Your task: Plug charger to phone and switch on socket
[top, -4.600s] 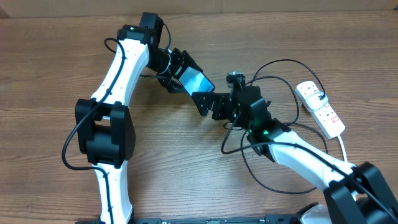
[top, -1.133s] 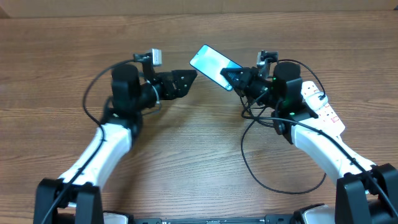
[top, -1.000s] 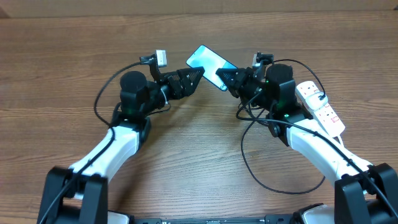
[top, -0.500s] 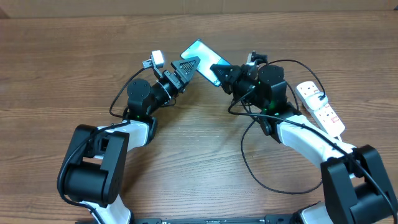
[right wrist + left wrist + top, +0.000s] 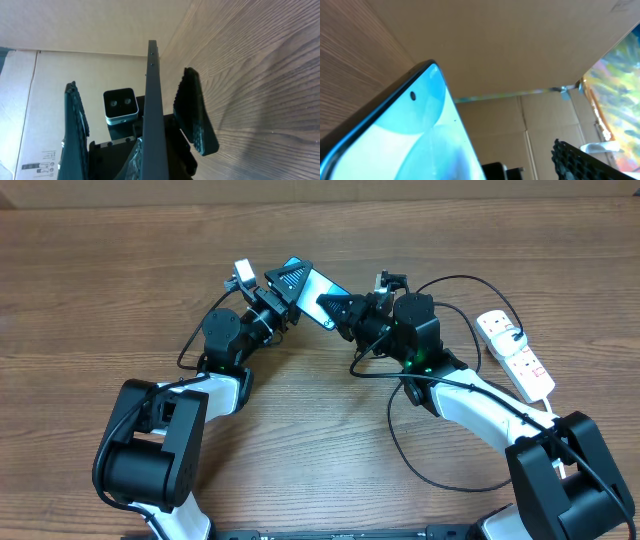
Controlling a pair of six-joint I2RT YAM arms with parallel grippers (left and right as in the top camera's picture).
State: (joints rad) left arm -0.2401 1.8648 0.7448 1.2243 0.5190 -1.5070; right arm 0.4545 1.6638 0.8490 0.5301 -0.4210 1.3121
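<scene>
The phone [image 5: 312,284], its screen lit light blue, is held above the table, and my right gripper [image 5: 336,309] is shut on its right end. My left gripper [image 5: 289,281] is open and straddles the phone's left end without clamping it. In the right wrist view the phone [image 5: 152,95] shows edge-on between the left gripper's two spread fingers [image 5: 194,117]. The phone's screen [image 5: 390,140] fills the lower left of the left wrist view, with one finger pad [image 5: 585,162] well off to its right. The charger [image 5: 398,445] loops in black under the right arm; its tip is hidden. The socket [image 5: 520,360] lies at the right.
Brown cardboard walls [image 5: 320,190] stand along the table's far edge. The socket's thick white cord [image 5: 553,416] runs toward the front right. Bare wooden tabletop [image 5: 80,300] lies to the left and in front.
The right arm has carried the phone left. The left gripper swung from beside the phone to around its left end.
</scene>
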